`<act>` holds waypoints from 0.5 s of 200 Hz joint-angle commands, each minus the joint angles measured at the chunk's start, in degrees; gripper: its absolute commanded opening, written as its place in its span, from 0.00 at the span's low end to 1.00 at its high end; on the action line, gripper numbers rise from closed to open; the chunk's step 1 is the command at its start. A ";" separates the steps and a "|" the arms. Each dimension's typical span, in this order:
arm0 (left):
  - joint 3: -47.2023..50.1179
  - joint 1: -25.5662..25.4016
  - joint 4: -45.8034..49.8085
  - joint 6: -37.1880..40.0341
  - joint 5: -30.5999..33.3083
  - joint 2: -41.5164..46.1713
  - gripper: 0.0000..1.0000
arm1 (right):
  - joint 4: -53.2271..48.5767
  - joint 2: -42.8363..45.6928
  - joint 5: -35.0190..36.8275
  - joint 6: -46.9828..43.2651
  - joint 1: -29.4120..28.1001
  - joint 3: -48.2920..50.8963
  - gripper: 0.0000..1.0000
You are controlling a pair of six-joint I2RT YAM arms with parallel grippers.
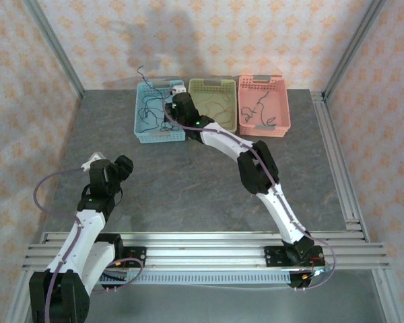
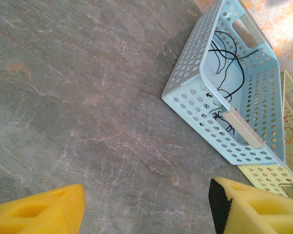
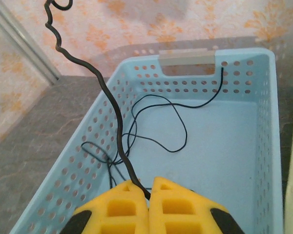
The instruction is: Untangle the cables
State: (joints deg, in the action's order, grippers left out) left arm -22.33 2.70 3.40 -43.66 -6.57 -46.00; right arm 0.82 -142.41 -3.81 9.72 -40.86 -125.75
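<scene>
Right wrist: my right end effector (image 3: pixel 149 187) pinches a black cable (image 3: pixel 115 126) over the blue basket (image 3: pixel 244 73); pulling may drag the loops (image 3: pixel 158 105) inside it tighter.

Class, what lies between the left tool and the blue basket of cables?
Nothing: bare grey table runs from the left tool to the blue basket, in the left wrist view.

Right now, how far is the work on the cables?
Done: one cable lies in the pink basket, orange-red wire in the green basket. In hand: right pincer shut on a dark cable over the blue basket. To do: thin black cables there look tangled.
</scene>
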 commanded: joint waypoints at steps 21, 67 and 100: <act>0.44 -0.24 -0.22 -0.20 1.59 -0.11 0.69 | -5.87 -7.32 -0.04 5.68 -0.49 -11.65 0.22; -0.21 -0.24 0.13 0.06 1.56 -0.89 0.74 | 2.21 7.01 3.87 1.57 -1.19 7.16 0.53; -5.24 -0.33 6.61 2.56 6.43 0.47 0.78 | 17.70 27.42 3.89 -4.26 -1.41 35.44 0.57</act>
State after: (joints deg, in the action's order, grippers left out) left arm -22.92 2.70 5.04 -43.31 -5.48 -46.78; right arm 4.95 -131.31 -2.02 10.59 -41.91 -104.44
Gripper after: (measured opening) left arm 0.771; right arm 0.557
